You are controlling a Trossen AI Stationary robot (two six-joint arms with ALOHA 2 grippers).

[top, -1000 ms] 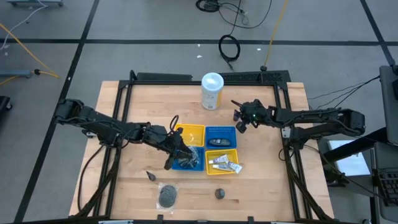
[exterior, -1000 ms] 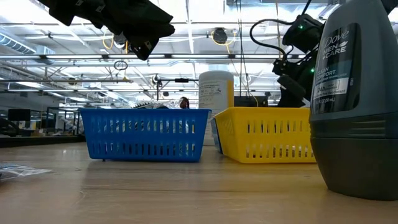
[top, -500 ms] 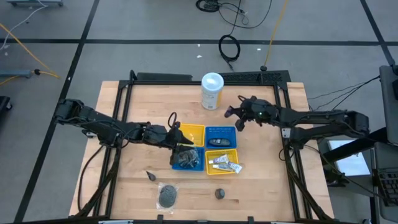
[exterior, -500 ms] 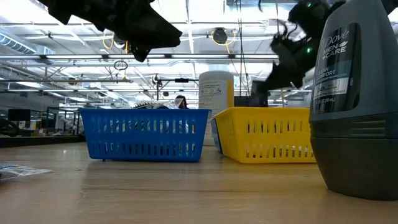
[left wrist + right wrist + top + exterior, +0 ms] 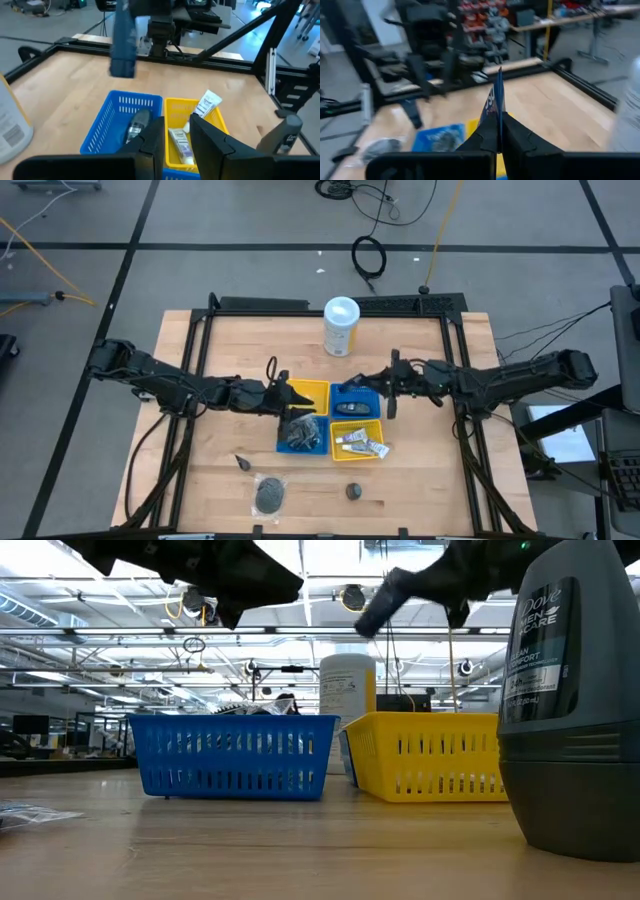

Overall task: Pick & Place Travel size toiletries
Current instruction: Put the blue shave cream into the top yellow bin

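Observation:
My right gripper (image 5: 383, 383) hovers by the far blue tray (image 5: 356, 392), shut on a thin dark blue packet (image 5: 498, 97). The packet also shows in the left wrist view (image 5: 123, 42). My left gripper (image 5: 284, 394) is open and empty above the far yellow tray (image 5: 312, 389). Dark grey mesh puffs (image 5: 299, 434) lie in the near blue tray. White tubes (image 5: 360, 444) lie in the near yellow tray (image 5: 176, 107). One mesh puff (image 5: 270, 495) and a small black piece (image 5: 242, 462) lie on the table. My right gripper pinches the blue packet between its two shut fingers; the wrist view shows the packet edge-on (image 5: 498, 87). In the left wrist view the packet's lower end (image 5: 122, 67) hangs below the gripper, upright and clear of the table and trays.
A tall white canister (image 5: 341, 326) stands at the far middle. A dark grey deodorant bottle (image 5: 353, 492) stands near the front edge, close to the low camera (image 5: 570, 710). A dark object (image 5: 356, 408) lies in the far blue tray. Bare wood lies left and right of the trays.
My right gripper has gone toward the table's left and near edges, to the far blue tray, carrying the blue packet. My left gripper has drawn back from the near blue tray toward the far edge, over the far yellow tray.

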